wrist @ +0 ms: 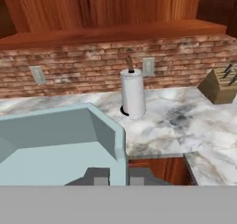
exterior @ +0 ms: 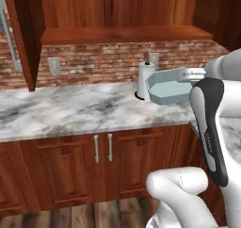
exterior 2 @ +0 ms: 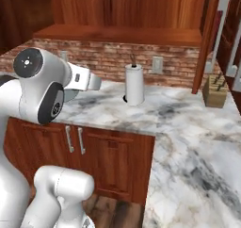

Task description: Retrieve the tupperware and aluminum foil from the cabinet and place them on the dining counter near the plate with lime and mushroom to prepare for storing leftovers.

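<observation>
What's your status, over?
Claw shut on the pale blue plastic tupperware tub, held up over the marble counter. White paper towel roll stands just behind the tub. Aluminum foil not spotted.

tupperware (exterior: 168,88) in front of paper towel roll (exterior: 144,81), not touching

The arm (exterior 2: 37,88) is glossy white, built of thick rounded segments with bulbous elbows, and dark charcoal panels run along the sides of its joints (exterior: 211,128). One round white joint cap (exterior 2: 29,62) carries a black ring with a small pale centre. The gripper (wrist: 115,177) ends in two small, blocky, dark grey fingertips (wrist: 98,176).
</observation>
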